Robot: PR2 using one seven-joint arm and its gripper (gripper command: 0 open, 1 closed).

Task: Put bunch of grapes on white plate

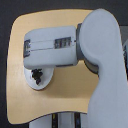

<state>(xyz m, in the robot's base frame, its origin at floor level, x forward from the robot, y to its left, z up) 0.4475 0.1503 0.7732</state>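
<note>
The white plate (41, 82) lies at the exterior view's left on the wooden table, and the arm covers its upper part. On the plate sits a small dark cluster, the bunch of grapes (36, 76), right at the lower edge of the arm's pale casing. My gripper (38, 70) points down over the grapes from above. Its fingers are hidden under the wrist casing, so I cannot see whether they hold the grapes or stand apart from them.
The round-cornered wooden table (65, 92) fills most of the view. My bulky grey-white arm (100, 45) reaches in from the exterior view's right and lower right, covering the table's middle. Dark floor surrounds the table.
</note>
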